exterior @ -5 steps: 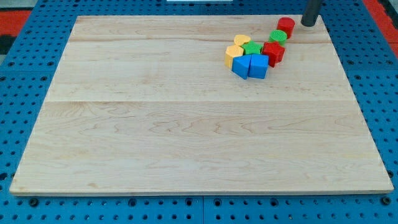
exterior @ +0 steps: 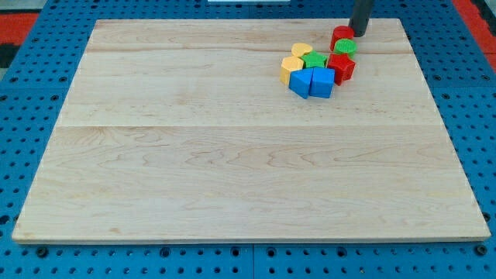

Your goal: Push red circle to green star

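Camera view: my tip (exterior: 359,33) presses the red circle (exterior: 341,36) from its 3 o'clock side; a bare rod, it grips nothing. The circle sits at the board's (exterior: 232,170) 1 o'clock, at 12 o'clock of a green round block (exterior: 346,47). The push is under way. The green star (exterior: 314,60) lies toward 8 o'clock, so next I judge a shove that way. Count: two red, two green, two yellow, two blue. The others: red block (exterior: 341,67), yellow blocks (exterior: 301,50) (exterior: 291,69), blue blocks (exterior: 300,82) (exterior: 322,81).

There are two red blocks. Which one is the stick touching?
The red circle, the upper red block at the view's top. My tip sits against its right side. The other red block lies lower, beyond the green circle.
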